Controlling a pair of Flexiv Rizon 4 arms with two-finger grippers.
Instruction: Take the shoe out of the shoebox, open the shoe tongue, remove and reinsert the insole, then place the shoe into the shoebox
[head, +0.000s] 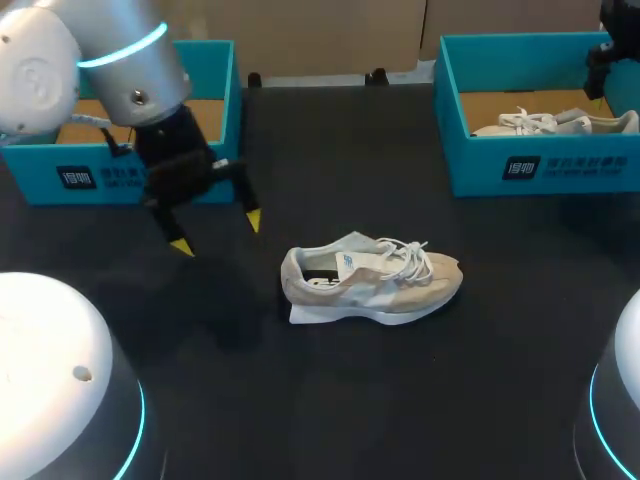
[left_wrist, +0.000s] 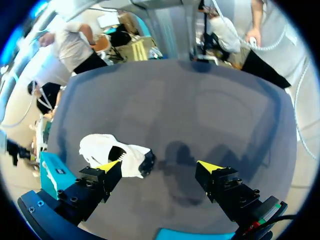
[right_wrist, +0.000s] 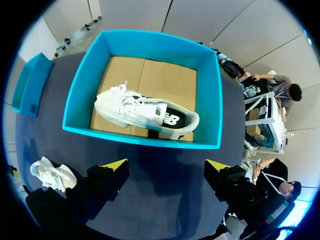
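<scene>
Shoe (head: 372, 282), beige-and-white with loose laces (head: 410, 258), lies on dark matte table (head: 330, 170).

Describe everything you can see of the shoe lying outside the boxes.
The shoe is a cream and beige sneaker with loose white laces and a thick white sole; the upper looks like suede and mesh. It lies on the black table, toe toward my right, dark opening at the heel. Only the table touches it; the open left gripper is apart.
</scene>
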